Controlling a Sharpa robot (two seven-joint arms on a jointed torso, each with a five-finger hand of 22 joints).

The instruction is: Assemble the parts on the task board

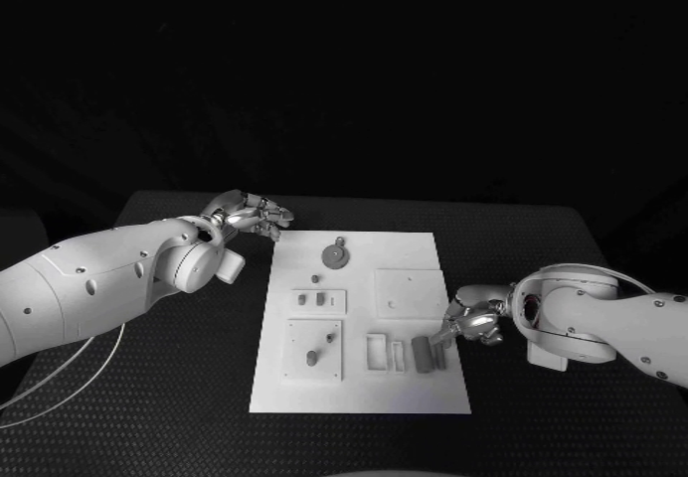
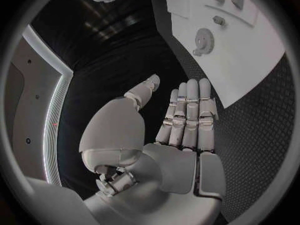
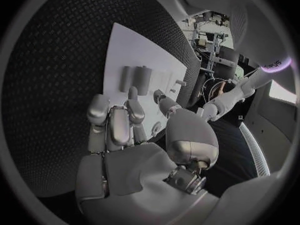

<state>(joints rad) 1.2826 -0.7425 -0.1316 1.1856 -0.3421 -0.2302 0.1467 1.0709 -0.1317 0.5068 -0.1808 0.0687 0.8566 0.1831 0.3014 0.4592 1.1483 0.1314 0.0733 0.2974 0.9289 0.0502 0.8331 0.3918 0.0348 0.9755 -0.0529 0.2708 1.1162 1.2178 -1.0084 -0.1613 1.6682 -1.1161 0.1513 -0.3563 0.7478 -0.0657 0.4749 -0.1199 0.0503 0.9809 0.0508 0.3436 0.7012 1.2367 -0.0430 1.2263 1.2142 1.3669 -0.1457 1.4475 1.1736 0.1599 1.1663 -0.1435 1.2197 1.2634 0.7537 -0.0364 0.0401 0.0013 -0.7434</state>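
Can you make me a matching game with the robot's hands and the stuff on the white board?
Things:
1. left hand
2. right hand
3. round gear
4. dark block

Places or states:
A. lies on the far part of the white board
B. open, over the black table beside the board's far left corner
C. stands on the board just by the right hand's fingers
D. at the board's right edge, nothing in it

Pairs: 1-B, 2-D, 3-A, 4-C
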